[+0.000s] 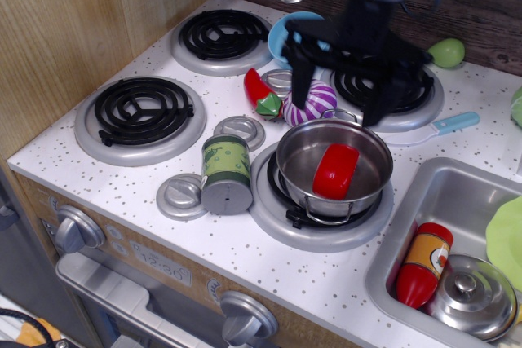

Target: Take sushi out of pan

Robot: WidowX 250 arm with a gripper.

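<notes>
The sushi, a glossy red rounded block, leans inside the pan, a shiny steel pot on the front right burner. My black gripper hangs open just above the pan's far rim, its two fingers spread wide, one on the left and one on the right. It holds nothing and does not touch the sushi.
A purple striped ball and a red pepper lie just behind the pan. A green can stands to its left. A light blue bowl sits at the back. The sink on the right holds a red bottle and a steel lid.
</notes>
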